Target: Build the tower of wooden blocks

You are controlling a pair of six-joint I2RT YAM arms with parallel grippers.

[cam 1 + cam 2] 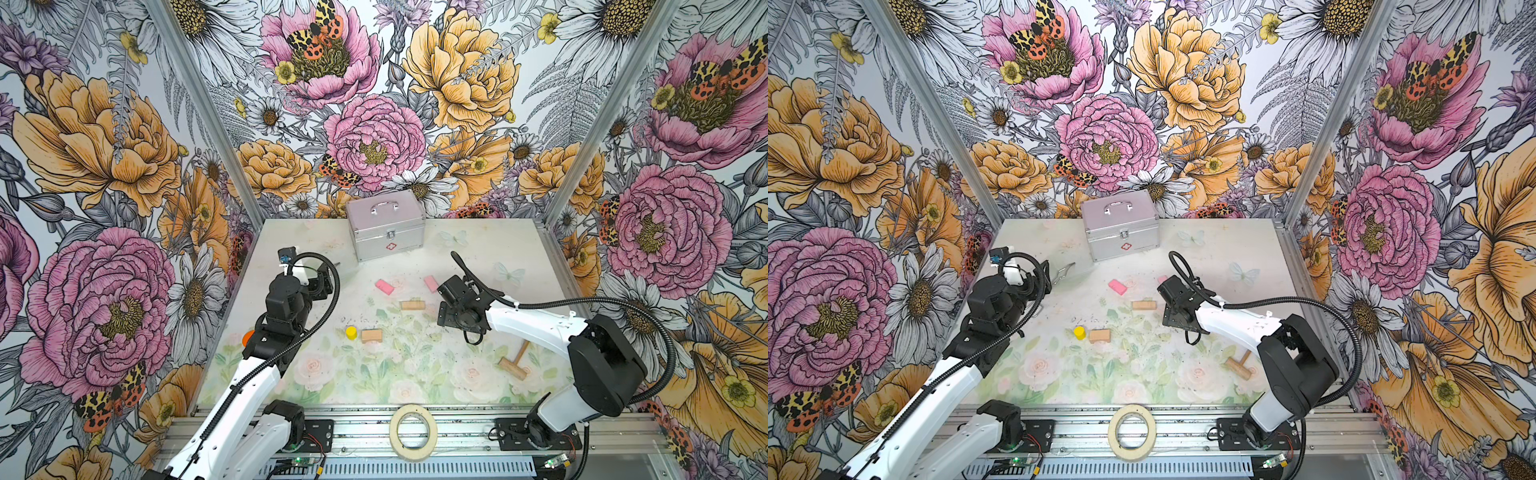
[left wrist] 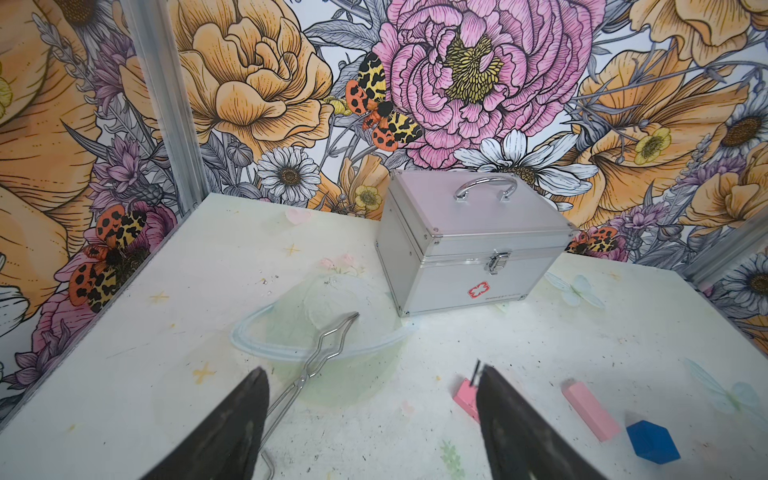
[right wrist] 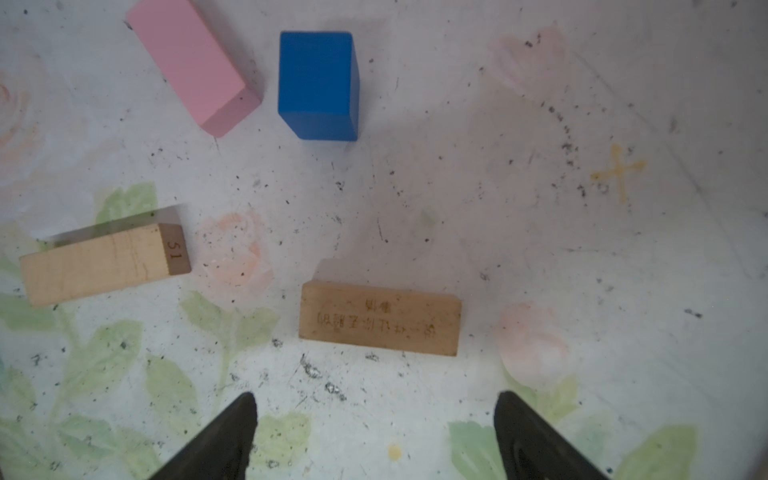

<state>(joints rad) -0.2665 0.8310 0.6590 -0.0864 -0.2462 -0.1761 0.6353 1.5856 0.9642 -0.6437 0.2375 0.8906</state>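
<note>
The blocks lie loose and apart on the table, none stacked. In both top views I see a pink brick, a second pink brick, two tan bricks and a yellow cylinder. My right gripper hangs open and empty over the table, just short of an engraved tan brick. Beyond that lie the blue block, a pink brick and another tan brick. My left gripper stands open and empty at the left. One pink brick is partly hidden behind its finger.
A silver case stands at the back middle. A clear bowl with metal tongs sits in front of my left gripper. A wooden mallet lies at the right front. A tape roll rests on the front rail.
</note>
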